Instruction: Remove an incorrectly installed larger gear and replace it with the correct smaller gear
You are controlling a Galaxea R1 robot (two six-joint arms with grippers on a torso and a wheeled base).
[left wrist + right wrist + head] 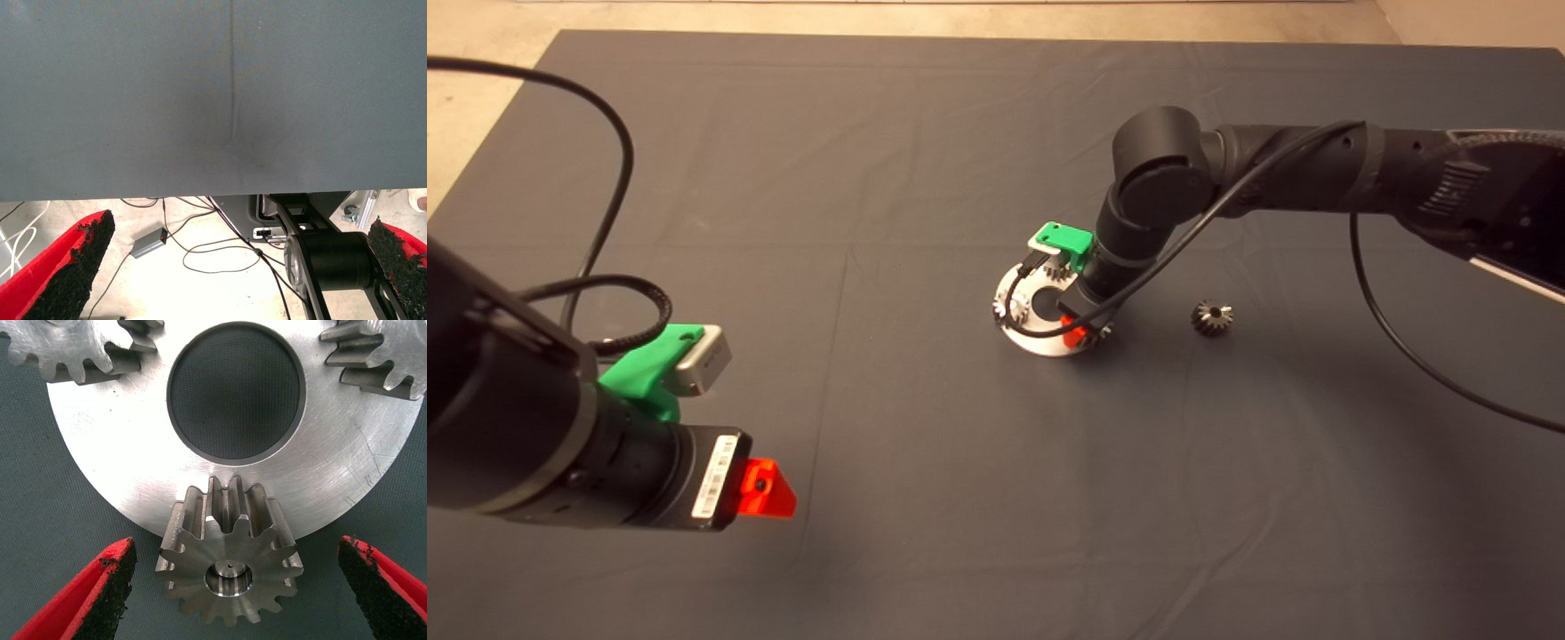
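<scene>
The right gripper (233, 587) hangs with fingers spread wide around the larger gear (230, 563) on the round plate (120, 460). The left gripper (233, 267) waits low left, fingers apart.

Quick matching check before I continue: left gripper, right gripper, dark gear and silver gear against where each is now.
1 left gripper
2 right gripper
3 dark gear
4 silver gear

A alone on the mat, right of the plate
B at the plate's rim, between red fingers
C open, near left of mat, holding nothing
D open, down over the plate

1-C, 2-D, 3-A, 4-B
</scene>
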